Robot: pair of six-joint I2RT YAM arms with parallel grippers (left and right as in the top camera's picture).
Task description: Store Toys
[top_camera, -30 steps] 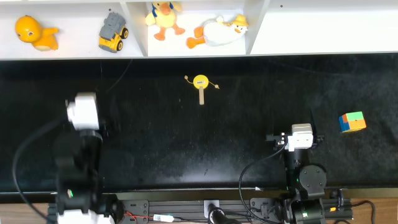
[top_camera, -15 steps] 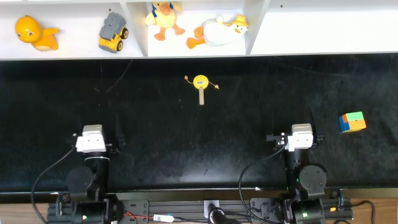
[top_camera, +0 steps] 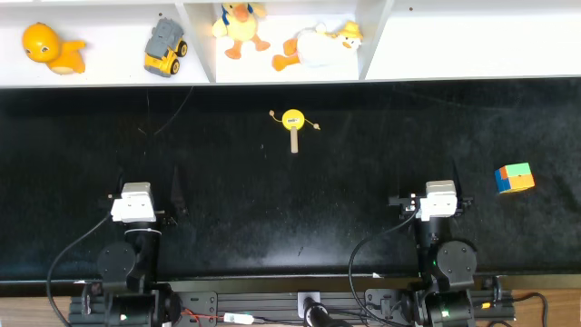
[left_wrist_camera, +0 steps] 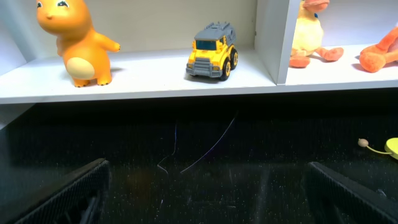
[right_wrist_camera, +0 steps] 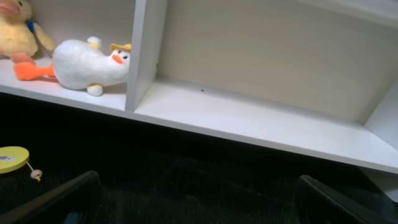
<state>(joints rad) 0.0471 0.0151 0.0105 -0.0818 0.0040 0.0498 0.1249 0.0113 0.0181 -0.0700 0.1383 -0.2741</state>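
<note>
A yellow disc toy on a wooden stick (top_camera: 292, 123) lies on the black mat (top_camera: 381, 145) near the shelf, at centre. It also shows as the yellow disc (left_wrist_camera: 392, 147) and the disc's edge (right_wrist_camera: 12, 158) in the wrist views. A multicoloured cube (top_camera: 514, 178) rests at the mat's right side. My left gripper (left_wrist_camera: 208, 166) stands open and holds nothing, well above the mat at the front left. At the front right, my right gripper (right_wrist_camera: 199, 179) is likewise open with nothing in it. Both are well short of the loose toys.
The white shelf (top_camera: 454, 64) runs along the back. It holds an orange figure (top_camera: 50, 47), a yellow truck (top_camera: 164, 50), a yellow plush duck (top_camera: 241, 25) and a white plush duck (top_camera: 318, 45). Its right compartment (right_wrist_camera: 261, 124) is bare.
The left arm has dropped back from a raised pose to its place at the front left, then stayed still. The right arm and the toys have not moved.
</note>
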